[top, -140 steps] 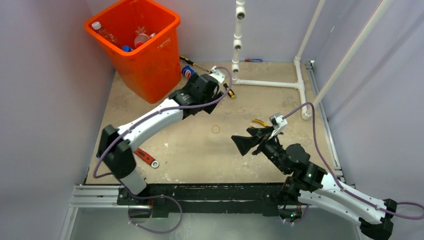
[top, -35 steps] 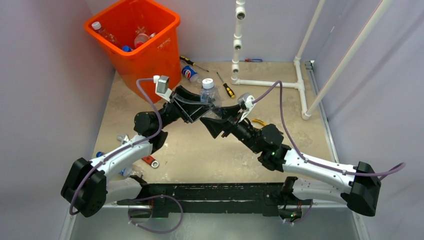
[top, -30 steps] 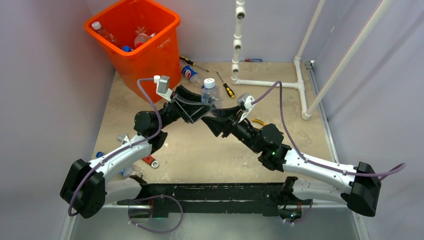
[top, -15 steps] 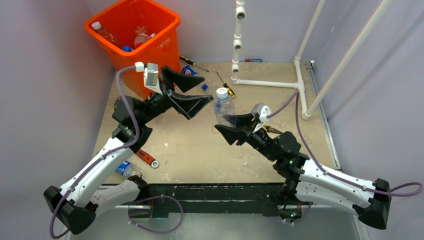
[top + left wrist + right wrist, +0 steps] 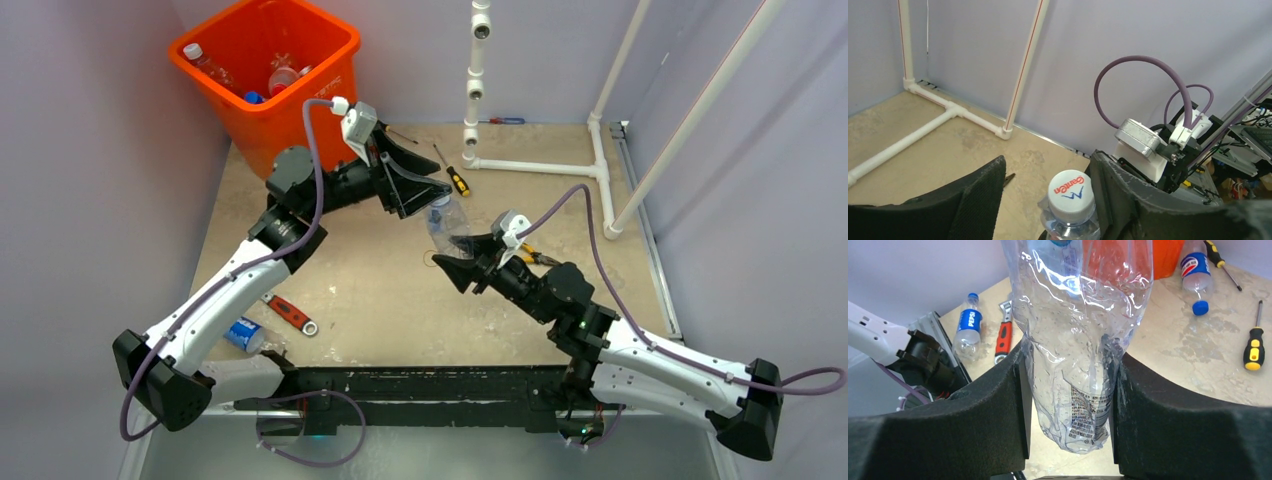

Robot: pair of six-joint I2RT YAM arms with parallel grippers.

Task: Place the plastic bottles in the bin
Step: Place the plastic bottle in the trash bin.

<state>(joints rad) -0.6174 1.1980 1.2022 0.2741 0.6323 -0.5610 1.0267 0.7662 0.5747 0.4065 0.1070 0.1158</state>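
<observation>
Right gripper point(image 5: 1070, 385) is clenched on a clear bottle point(image 5: 1078, 315). Its pads press both sides of the lower body and hold the bottle off the table point(image 5: 380, 300), above the middle. The bottle's white cap point(image 5: 1072, 189) points up towards the left gripper point(image 5: 1048, 167), which straddles it with jaws released. The cap sits close against one finger, with a plain gap to the other.

The bin point(image 5: 300, 130) stands in the far left corner of the table, well apart from the held bottle, with binned bottles point(image 5: 282, 78) inside. A Pepsi bottle point(image 5: 240, 333) lies by the near left corner, close to a red wrench point(image 5: 290, 313). A second Pepsi bottle point(image 5: 1193, 265) lies near the foot of the bin, and its blue cap point(image 5: 1200, 307) is on its neck. A yellow-handled screwdriver point(image 5: 455, 180) lies nearer the far edge, beyond the two grippers. A white pipe frame point(image 5: 540, 167) runs along the far right part of the table.
</observation>
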